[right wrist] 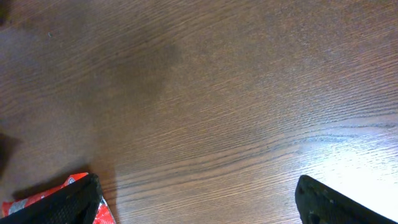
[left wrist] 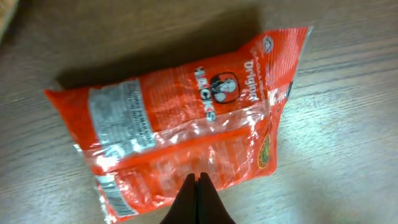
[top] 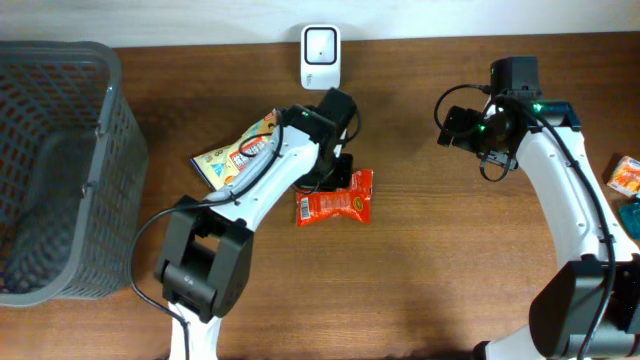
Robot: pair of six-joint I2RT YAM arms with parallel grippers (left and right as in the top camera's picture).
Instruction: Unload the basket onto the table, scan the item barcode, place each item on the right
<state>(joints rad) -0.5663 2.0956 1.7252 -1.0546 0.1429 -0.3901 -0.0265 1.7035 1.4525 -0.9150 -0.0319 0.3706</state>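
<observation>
Seen from overhead, a flat red foil snack packet (top: 335, 207) lies on the brown wooden surface (top: 440, 280), and every other thing can be placed from it. The left end effector (top: 342, 172) hangs at the packet's far edge, its white arm reaching in from the packet's near left. Just up and left of the packet rests a yellow printed pouch (top: 235, 150), partly under that arm. A small white barcode scanner (top: 321, 56) stands well beyond the packet at the surface's far edge. A grey mesh basket (top: 60, 170) sits far to the packet's left. The right end effector (top: 452, 125) is up and to the right of the packet, apart from it. An orange box (top: 625, 175) and a teal item (top: 632, 215) lie far to the packet's right, at the frame's edge.

From the left wrist camera, the packet (left wrist: 180, 118) fills most of the frame, its white print panel on one side and a round logo near the middle. The left end effector (left wrist: 198, 180) is fully closed, its dark tips pressed together over the packet's edge; whether they pinch any foil cannot be told.

From the right wrist camera, the right end effector (right wrist: 199, 208) stands wide apart with only bare wood between its black fingers (right wrist: 336, 202). A red corner of the packet (right wrist: 106, 214) shows beside the other finger.
</observation>
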